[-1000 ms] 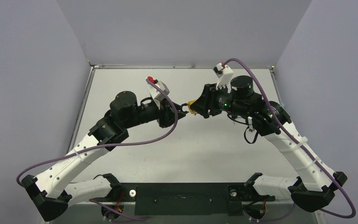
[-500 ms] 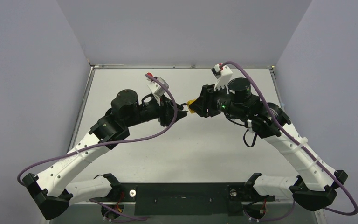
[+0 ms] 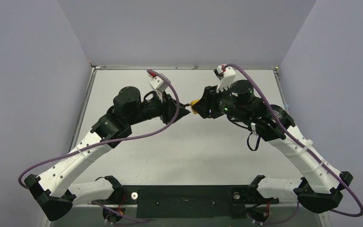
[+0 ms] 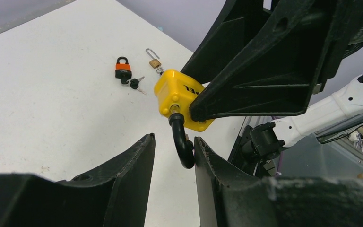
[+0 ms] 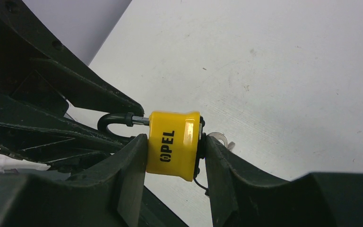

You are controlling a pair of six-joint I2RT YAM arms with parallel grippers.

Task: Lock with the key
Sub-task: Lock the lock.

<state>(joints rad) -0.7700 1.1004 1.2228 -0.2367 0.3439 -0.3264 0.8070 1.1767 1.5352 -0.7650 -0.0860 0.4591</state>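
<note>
A yellow padlock [image 5: 172, 144] marked OPEL is clamped by its body between my right gripper's [image 5: 175, 138] fingers, held in the air above the table. It also shows in the top view [image 3: 195, 104] and the left wrist view [image 4: 177, 97]. Its black shackle [image 4: 182, 142] is raised open and points at my left gripper [image 4: 172, 138]. The left jaws stand apart around the shackle's bend, which touches the right finger [image 4: 208, 156]. A dark part and a clear ring [image 5: 217, 138] sit at the padlock's base; I cannot tell if this is the key.
A small orange and black padlock [image 4: 122, 70] with dark keys beside it and a small brass padlock [image 4: 154, 61] lie on the white table [image 3: 137, 90], beyond the held lock. Grey walls enclose the table on three sides.
My left gripper has rolled at the wrist and otherwise stayed in place. The right gripper with the padlock has stayed in place.
</note>
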